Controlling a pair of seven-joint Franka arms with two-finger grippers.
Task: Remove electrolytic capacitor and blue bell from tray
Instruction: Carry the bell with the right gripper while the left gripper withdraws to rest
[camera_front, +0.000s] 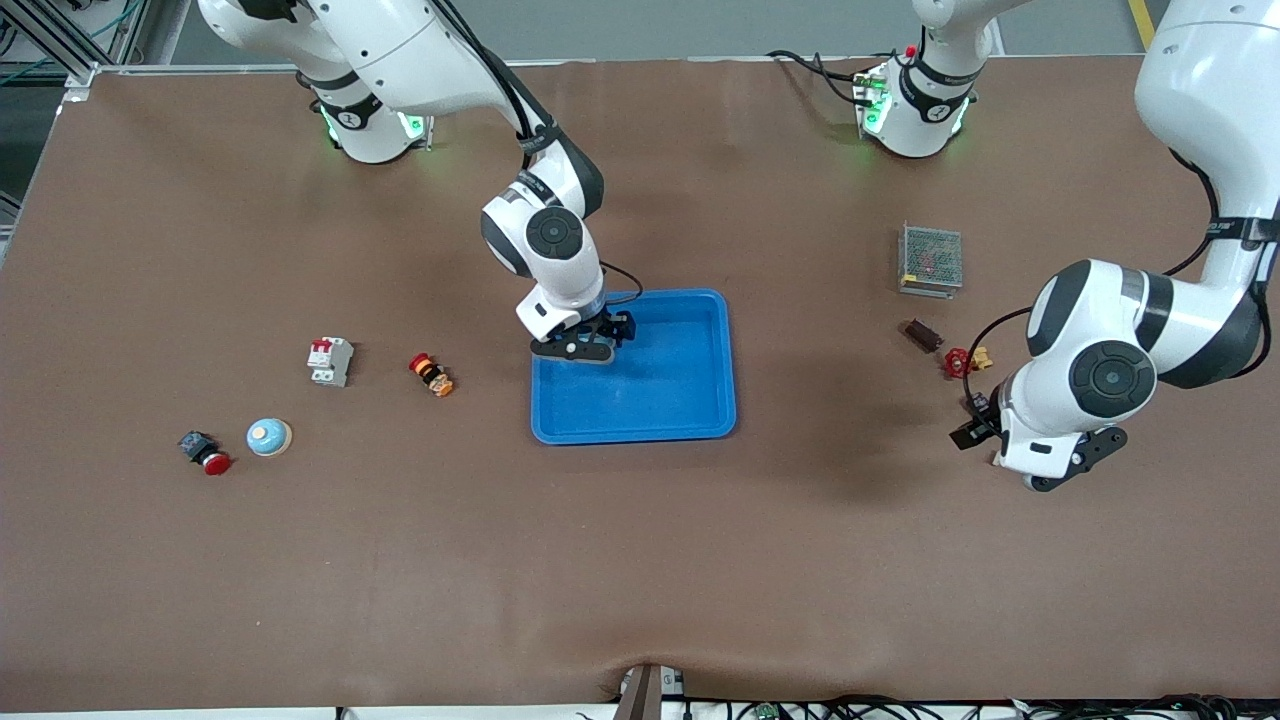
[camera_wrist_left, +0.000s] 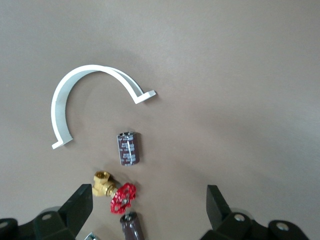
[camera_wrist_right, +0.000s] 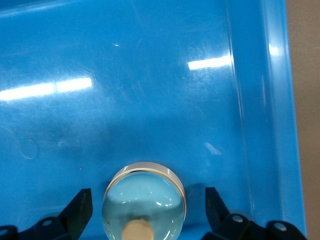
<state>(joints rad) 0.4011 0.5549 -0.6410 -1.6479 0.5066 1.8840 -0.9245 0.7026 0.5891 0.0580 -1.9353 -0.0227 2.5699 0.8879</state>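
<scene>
Blue bell sits on the floor of the tray, in the corner toward the right arm's end and farther from the front camera, close to the rim. The right gripper is positioned over it, with one finger on each side of the dome; both fingers stand clear of the bell's cream rim, so nothing is gripped yet.

Procedure for the step in hand, as judged: lower until the fingers straddle the base ring, not the smooth dome, which would likely slip. Keep the finger nearest the tray wall clear of the rim. Close evenly, then lift straight up before moving sideways, so that the bell does not catch the raised edge.

The left gripper hangs over the table near the left arm's end, jaws spread wide and empty. An electrolytic capacitor lies on the table under it, outside the tray, beside a small brass valve with a red handwheel and a white curved clip. This arm is moving.
</scene>
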